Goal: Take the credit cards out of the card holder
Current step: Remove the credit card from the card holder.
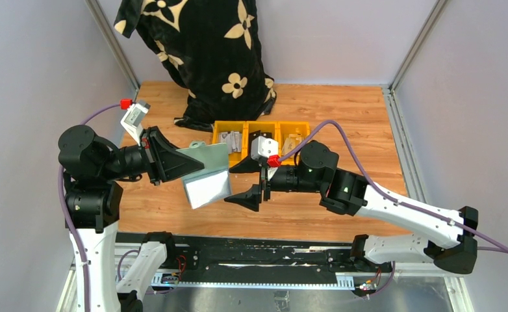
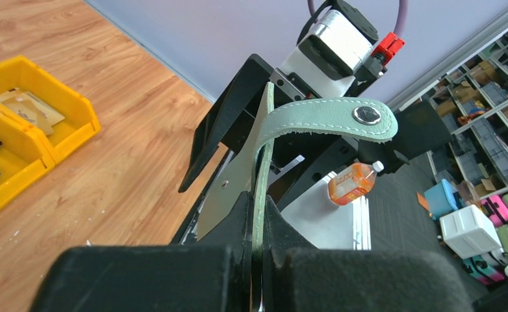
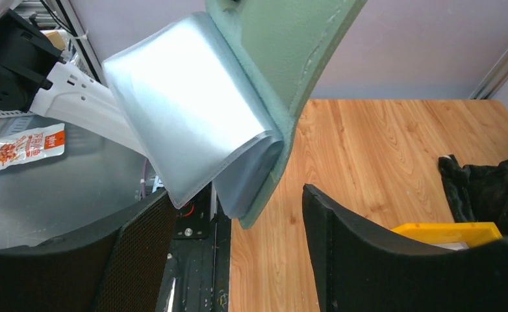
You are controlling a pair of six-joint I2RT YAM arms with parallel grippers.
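The sage-green card holder (image 1: 207, 172) hangs open in the air above the table. Its pale blue-grey inside pockets face the front. My left gripper (image 1: 173, 162) is shut on the holder's green edge (image 2: 262, 175); its snap tab (image 2: 342, 118) curls over above the fingers. My right gripper (image 1: 253, 179) is open and just right of the holder. In the right wrist view the holder's lower corner (image 3: 258, 195) hangs between the spread fingers (image 3: 349, 247), touching neither. No credit cards show outside the holder; its plastic pockets are visible.
A row of yellow bins (image 1: 261, 140) with flat items stands behind the grippers on the wooden table (image 1: 342, 117). A black cloth with cream flowers (image 1: 206, 52) hangs at the back. Grey walls close in both sides.
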